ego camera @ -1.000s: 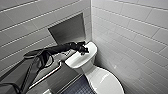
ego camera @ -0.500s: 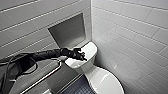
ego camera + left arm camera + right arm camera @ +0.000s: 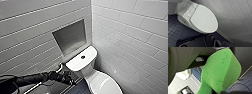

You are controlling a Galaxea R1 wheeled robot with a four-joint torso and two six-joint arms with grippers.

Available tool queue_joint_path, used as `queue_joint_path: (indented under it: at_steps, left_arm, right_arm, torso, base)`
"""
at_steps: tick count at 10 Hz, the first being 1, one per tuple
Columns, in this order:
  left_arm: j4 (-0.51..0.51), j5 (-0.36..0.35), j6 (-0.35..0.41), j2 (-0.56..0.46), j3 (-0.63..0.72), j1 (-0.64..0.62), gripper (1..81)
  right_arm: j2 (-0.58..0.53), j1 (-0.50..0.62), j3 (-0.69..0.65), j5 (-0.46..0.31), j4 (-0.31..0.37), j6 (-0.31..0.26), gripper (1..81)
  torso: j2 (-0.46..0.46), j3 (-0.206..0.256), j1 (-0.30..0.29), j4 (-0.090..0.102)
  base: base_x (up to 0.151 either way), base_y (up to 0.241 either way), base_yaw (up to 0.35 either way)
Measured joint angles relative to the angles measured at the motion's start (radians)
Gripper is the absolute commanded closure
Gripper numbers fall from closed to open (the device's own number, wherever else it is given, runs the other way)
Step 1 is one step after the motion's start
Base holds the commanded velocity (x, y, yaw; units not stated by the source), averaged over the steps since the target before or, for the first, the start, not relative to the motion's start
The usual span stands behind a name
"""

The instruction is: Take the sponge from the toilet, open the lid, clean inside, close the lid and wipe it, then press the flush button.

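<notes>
Showing one toilet, one lid, one sponge.

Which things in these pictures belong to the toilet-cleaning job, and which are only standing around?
Belong to the job:
bright green porous sponge
white glossy ceramic toilet
its white oval lid, closed
small dark round flush button

Only around:
grey recessed wall niche
dark blue tiled floor

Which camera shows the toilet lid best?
The left wrist view: the whole lid lies closed there. The head view catches just part of it; the right wrist view faces the sponge.
</notes>
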Motion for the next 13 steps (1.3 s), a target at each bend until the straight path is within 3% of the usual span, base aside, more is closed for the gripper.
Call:
queue_joint_path:
  at_steps: [4,7,13]
  left_arm:
    - [0.097,-0.081,0.001,-0.053,0.028,0.3,81.1]
    - [0.158,-0.164,0.003,-0.032,-0.061,0.53,81.1]
    - [0.229,-0.341,0.006,0.201,-0.532,0.791,81.1]
  right_arm:
    - [0.001,-0.01,-0.006,-0.014,-0.001,-0.001,81.1]
    - [0.022,-0.029,-0.039,-0.033,-0.002,-0.001,81.1]
    - [0.061,-0.031,-0.111,-0.044,-0.006,-0.001,81.1]
  torso:
    - [0.0,0.112,-0.001,0.0]
    - [-0.002,0.193,-0.002,0.0]
    - [-0.003,0.208,-0.004,0.0]
  base:
    - [0.0,0.0,0.0]
    - [0.0,0.0,0.0]
    - [0.0,0.0,0.0]
